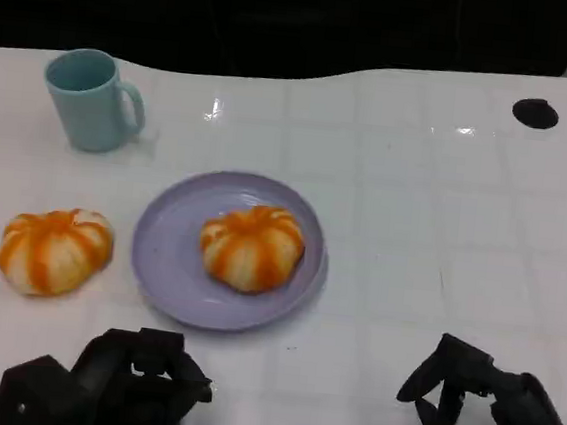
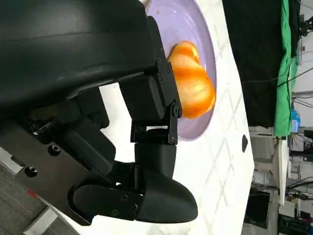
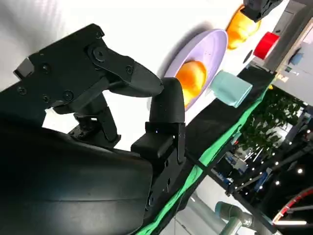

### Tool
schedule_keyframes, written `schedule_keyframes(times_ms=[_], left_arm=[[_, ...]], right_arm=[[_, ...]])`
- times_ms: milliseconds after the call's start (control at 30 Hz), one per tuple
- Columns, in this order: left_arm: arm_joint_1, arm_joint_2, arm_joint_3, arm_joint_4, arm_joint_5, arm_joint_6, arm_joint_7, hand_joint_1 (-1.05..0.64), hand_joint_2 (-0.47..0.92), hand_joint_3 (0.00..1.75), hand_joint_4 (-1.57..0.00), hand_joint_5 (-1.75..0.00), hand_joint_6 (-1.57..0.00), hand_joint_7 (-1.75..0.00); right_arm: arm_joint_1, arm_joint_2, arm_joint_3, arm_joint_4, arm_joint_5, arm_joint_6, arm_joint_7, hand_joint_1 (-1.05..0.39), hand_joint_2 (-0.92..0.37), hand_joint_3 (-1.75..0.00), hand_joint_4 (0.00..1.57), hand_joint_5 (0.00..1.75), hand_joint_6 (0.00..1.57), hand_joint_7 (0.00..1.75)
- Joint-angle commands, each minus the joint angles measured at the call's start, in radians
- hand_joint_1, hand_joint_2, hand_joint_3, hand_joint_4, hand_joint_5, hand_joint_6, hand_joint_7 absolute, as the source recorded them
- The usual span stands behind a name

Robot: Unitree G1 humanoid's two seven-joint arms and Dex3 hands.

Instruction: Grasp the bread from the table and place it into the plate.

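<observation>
A round orange-and-white striped bread point(image 1: 251, 247) lies in the lavender plate point(image 1: 165, 246) at the table's middle. A second striped bread point(image 1: 54, 250) sits on the white table left of the plate. My left hand point(image 1: 111, 382) hovers at the front edge, just below the gap between that bread and the plate, holding nothing. My right hand point(image 1: 480, 412) is at the front right, well away from the plate, fingers closed and empty. The left wrist view shows the left hand point(image 2: 146, 147) short of the plate point(image 2: 181, 19) and its bread point(image 2: 193, 85). The right wrist view shows the right hand point(image 3: 122, 98), the plate point(image 3: 215, 46) and both breads point(image 3: 190, 78) point(image 3: 239, 24).
A light blue mug point(image 1: 91, 99) stands at the back left, beyond the loose bread. A small black round mark point(image 1: 535, 112) is at the back right. The table's curved far edge meets a dark background. A red object point(image 3: 266, 45) lies off the table.
</observation>
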Motion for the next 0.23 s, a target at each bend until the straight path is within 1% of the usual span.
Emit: schedule_keyframes(times_ms=[33,233], left_arm=[[-0.009,0.018,0.011,0.009,-0.005,-0.003,-0.005,-1.05,0.59,0.59,-1.57,-1.22,-1.42,-0.82],[-0.015,0.021,0.018,0.020,-0.010,-0.013,-0.010,-1.05,0.59,0.59,-1.57,-1.22,-1.42,-0.81]], right_arm=[[-0.001,0.003,-0.014,-0.006,-0.005,0.002,0.002,-0.35,-0.59,-0.95,0.79,1.75,0.66,1.46],[-0.001,0.005,-0.017,-0.012,-0.012,0.017,0.007,-0.34,-0.60,-0.91,0.79,1.75,0.67,1.43]])
